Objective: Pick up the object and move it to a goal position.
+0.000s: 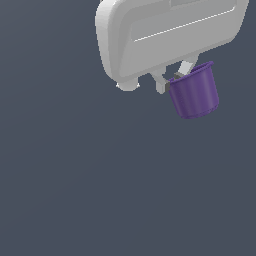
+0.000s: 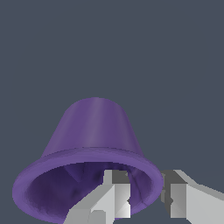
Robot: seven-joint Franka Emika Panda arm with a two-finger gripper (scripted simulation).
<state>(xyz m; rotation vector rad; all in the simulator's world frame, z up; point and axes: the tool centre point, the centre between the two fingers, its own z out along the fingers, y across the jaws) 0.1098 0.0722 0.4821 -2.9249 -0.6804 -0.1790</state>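
The small purple cup [image 1: 194,92] hangs tilted under the white robot hand at the upper right of the exterior view, off any surface. My gripper [image 1: 172,75] is shut on the cup's rim, one finger inside the cup and one outside. In the wrist view the purple cup [image 2: 94,127] fills the middle, its flared rim towards the camera. The gripper [image 2: 146,192] pinches the rim wall there, with one finger [image 2: 116,194] inside the mouth and the other finger [image 2: 179,197] outside it.
The white hand body [image 1: 165,35] fills the top of the exterior view. Around it there is only a plain dark grey background [image 1: 75,175]; no table edge, goal marker or other object shows.
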